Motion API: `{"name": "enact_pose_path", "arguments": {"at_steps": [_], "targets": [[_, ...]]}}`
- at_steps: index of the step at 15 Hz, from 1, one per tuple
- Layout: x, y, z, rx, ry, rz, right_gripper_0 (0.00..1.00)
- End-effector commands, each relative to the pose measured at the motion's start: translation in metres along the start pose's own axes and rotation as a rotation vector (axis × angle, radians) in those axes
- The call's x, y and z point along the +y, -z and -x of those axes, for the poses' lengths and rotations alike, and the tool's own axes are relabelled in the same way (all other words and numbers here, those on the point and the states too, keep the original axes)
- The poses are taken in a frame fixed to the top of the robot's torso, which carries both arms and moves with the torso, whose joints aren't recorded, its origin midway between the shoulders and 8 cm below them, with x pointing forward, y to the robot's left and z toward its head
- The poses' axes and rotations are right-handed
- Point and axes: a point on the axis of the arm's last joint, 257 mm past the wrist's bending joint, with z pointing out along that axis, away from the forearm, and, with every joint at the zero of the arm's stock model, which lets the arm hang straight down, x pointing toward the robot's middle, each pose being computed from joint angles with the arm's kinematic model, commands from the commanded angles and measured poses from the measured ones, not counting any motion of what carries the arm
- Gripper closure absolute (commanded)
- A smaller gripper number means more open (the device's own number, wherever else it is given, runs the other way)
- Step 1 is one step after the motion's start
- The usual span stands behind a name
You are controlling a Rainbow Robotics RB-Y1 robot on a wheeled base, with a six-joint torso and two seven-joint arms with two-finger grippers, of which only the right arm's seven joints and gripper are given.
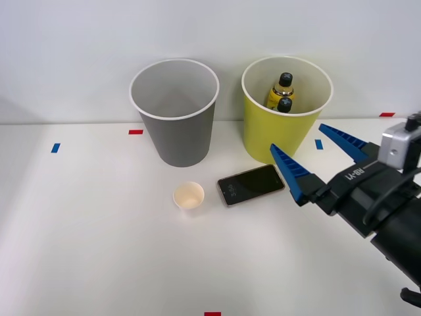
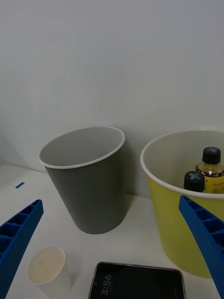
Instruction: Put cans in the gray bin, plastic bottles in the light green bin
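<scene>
While the right gripper (image 1: 314,158) hangs wide open and empty just in front of the light green bin (image 1: 263,135), the front view gives the main hazard: a smartphone (image 1: 251,184) and a small cream paper cup (image 1: 189,197) lie nearer the bin's base than any can does. A careless descent could close on the cup as if it were a can — or knock the phone — and either would end up wrongly in the gray bin (image 1: 176,135). Both plastic bottles (image 1: 282,93) stand upright inside the light green bin, black caps up, one in front of the other. To that bin's left, the gray bin shows a pale, bare inside as far down as one can see; no can shows on the table.

From the right wrist view, the blue fingers (image 2: 17,233) are spread to either edge, gripping nothing. Inside the light green bin (image 2: 175,233) the two bottles (image 2: 211,170) stand close together, one in front of the other. Beside it stands the gray bin (image 2: 88,196); its bottom is hidden. Below lie the paper cup (image 2: 45,265) and the phone (image 2: 137,282).
</scene>
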Motion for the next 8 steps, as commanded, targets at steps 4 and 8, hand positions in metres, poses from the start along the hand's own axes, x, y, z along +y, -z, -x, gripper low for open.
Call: {"name": "enact_pose_path", "arguments": {"at_steps": [4, 8], "targets": [[-0.041, 0.041, -0.030, -0.142, -0.149, -0.049, 0.00], [-0.072, 0.050, -0.088, -0.143, -0.251, -0.171, 0.00]]}}
